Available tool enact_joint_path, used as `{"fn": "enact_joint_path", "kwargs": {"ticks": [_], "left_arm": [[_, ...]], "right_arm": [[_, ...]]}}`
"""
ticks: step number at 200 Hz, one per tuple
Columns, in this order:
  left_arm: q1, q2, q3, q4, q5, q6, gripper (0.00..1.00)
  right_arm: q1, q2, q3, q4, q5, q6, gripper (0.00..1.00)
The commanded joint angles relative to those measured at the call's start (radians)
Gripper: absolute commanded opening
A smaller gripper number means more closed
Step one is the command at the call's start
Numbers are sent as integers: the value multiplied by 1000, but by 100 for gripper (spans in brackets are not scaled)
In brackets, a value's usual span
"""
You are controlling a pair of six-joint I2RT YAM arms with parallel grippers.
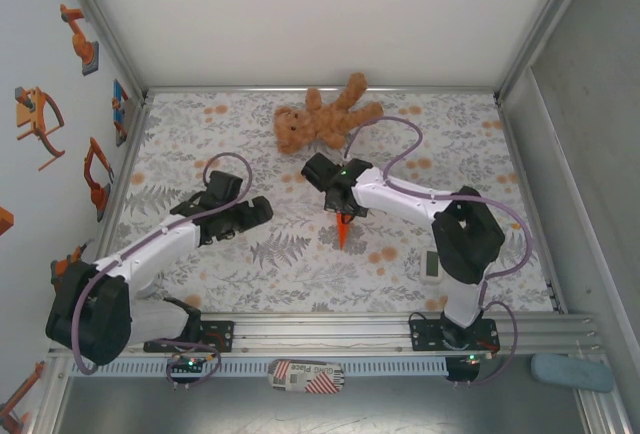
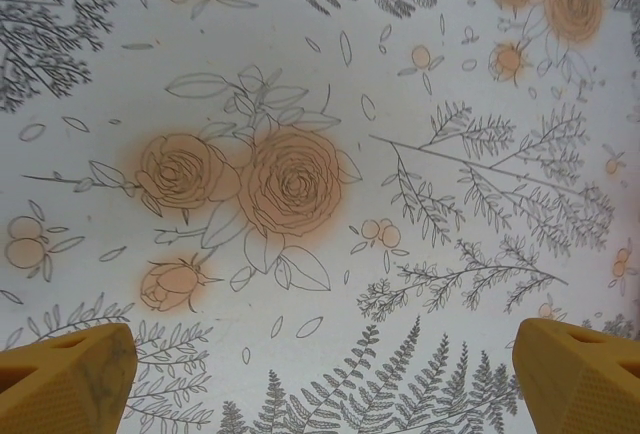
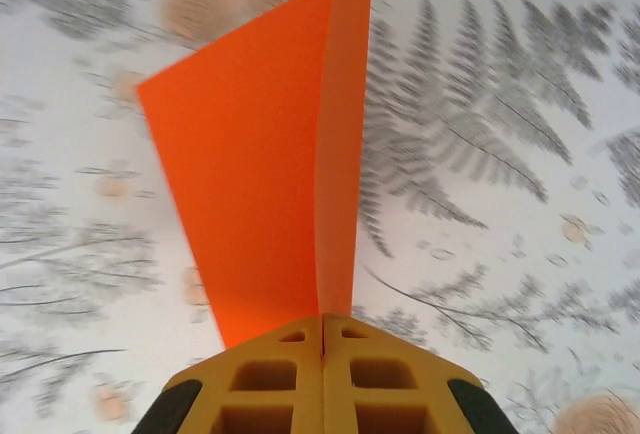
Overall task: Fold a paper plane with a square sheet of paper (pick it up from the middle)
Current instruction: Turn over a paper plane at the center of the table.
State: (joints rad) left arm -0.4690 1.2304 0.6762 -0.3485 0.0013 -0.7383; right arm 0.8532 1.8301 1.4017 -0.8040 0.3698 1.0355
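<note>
The right gripper point(image 3: 322, 332) is pinched shut on the paper point(image 3: 265, 174), which hangs folded from it over the middle of the table point(image 1: 180, 154); the pick-up step, I'd say. The left gripper point(image 2: 322, 379) hovers wide and empty. Next it likely needs to come across and help crease.

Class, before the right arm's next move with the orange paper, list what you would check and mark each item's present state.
1. Right fingers shut on the orange paper: ok.
2. Paper folded, two layers meeting at a crease: ok.
3. Left fingers open, nothing between them: ok.
4. Teddy bear apart from the paper: ok.
5. Paper gripped at its middle: cannot tell.
</note>
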Motion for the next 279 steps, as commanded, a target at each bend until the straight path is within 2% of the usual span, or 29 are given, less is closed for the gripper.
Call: {"fn": "enact_joint_path", "kwargs": {"ticks": [1,37,64,91,111,144,174,226,247,279], "left_arm": [[43,-56,-21,-26,32,0,96],[117,-130,-52,-30,46,-48,96],[130,-155,-53,-22,77,-58,96],[131,-154,-58,17,129,-75,97],[128,-141,-72,78,186,-93,100],[120,-84,-78,162,255,-127,91],[82,-28,-68,211,269,-146,88],[-6,104,-19,271,272,-155,77],[-24,159,-2,307,292,-163,75],[-42,228,49,320,313,-163,67]], "right_arm": [[-2,-56,35,141,-92,-190,0],[-22,-57,-23,421,-372,-290,0],[-52,-32,-125,659,-557,-266,0],[-79,6,-205,831,-669,-220,0],[-93,19,-266,927,-708,-193,0],[-129,29,-377,1070,-757,-137,0],[-150,29,-450,1142,-772,-117,0],[-180,37,-519,1183,-755,-102,0],[-186,46,-527,1187,-762,-101,1],[-190,47,-531,1195,-768,-100,1]]}}
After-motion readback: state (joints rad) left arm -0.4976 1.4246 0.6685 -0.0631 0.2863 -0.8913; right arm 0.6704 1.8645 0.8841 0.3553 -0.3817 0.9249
